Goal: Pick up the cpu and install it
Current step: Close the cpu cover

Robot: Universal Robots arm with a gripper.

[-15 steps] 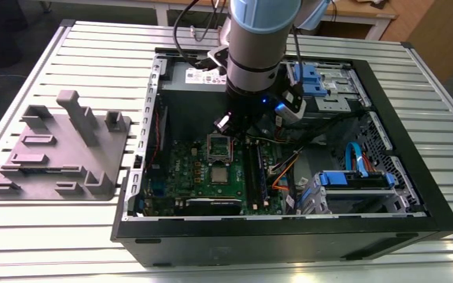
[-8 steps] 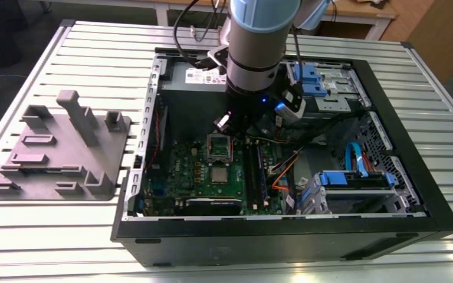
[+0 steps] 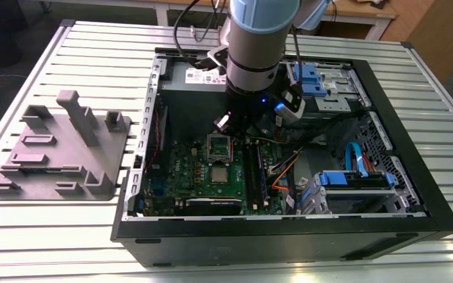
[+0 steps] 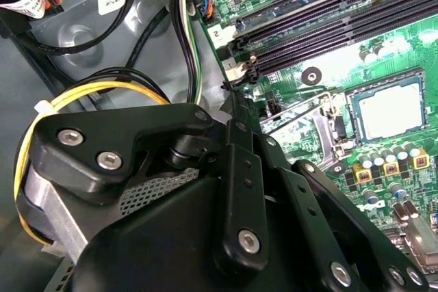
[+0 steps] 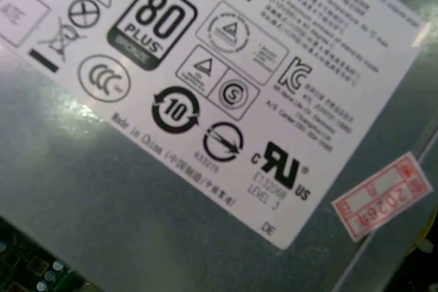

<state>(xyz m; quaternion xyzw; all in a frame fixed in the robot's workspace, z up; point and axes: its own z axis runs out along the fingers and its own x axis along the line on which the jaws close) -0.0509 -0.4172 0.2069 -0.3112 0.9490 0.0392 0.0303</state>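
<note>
Tool: my gripper, on arm reaching down into open PC case, over far part of mobo, next to PSU.
Tool state: fully shut; cpu not in its hold.
Cpu: flat inside dark socket frame on mobo, apart from gripper, on its near side.
Fixture block: grey, on slatted table, outside case, the exterior view's left.

White compliance-marks label on grey metal casing, red sticker beside it, possibly numbered
</note>
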